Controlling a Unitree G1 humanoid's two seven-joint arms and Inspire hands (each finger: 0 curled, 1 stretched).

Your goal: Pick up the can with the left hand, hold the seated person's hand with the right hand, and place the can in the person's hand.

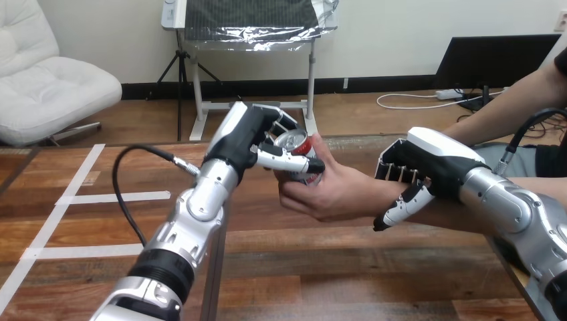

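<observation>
Placing is the step in hand: the left robot hand (pixel 249 136) grips the can (pixel 293 141), already seated in the person's hand (pixel 327 194). Right of the can, the right robot hand (pixel 428 164) curls round the person's wrist (pixel 369 198). Next, in my judgement: loosen the left fingers and draw clear without tipping the can.

Above the middle of the table (pixel 348 281), the can (pixel 295 142) sits between two hands. The left hand (pixel 249 137) is at its left, with the thumb across its near side and the fingers round its far side. The person's hand (pixel 334 190) is at its right and under it, fingers wrapped about its lower part. Further right, the right hand (pixel 431 164) sits on the person's wrist (pixel 371 197), fingers over the far side and thumb at the near side. The left arm comes in from the near left, the right arm from the near right.
</observation>
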